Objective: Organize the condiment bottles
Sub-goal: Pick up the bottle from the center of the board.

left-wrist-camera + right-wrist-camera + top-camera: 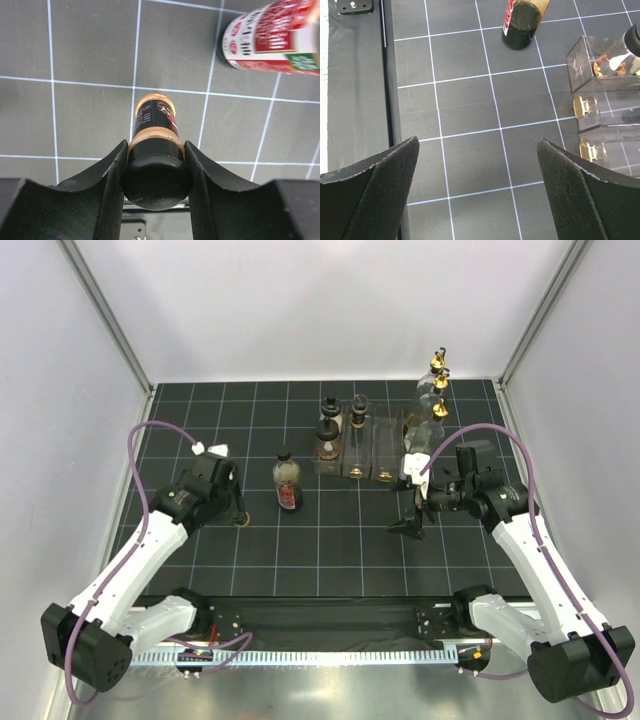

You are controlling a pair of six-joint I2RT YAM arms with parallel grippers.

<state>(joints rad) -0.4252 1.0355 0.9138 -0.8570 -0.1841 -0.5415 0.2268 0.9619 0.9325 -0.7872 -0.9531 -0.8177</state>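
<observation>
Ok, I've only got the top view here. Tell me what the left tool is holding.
Observer: The left tool is shut on a small bottle, with its fingers against the sides near the cap.
Operator: Describe that bottle.
Observer: Black cap, black label, orange-brown contents.
Operator: Now check the right tool.
Observer: The right tool is open over bare mat, holding nothing.

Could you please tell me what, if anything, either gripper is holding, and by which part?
The left gripper holds a small black-capped condiment bottle, jaws closed on either side of its cap. The right gripper is open and holds nothing.
</observation>
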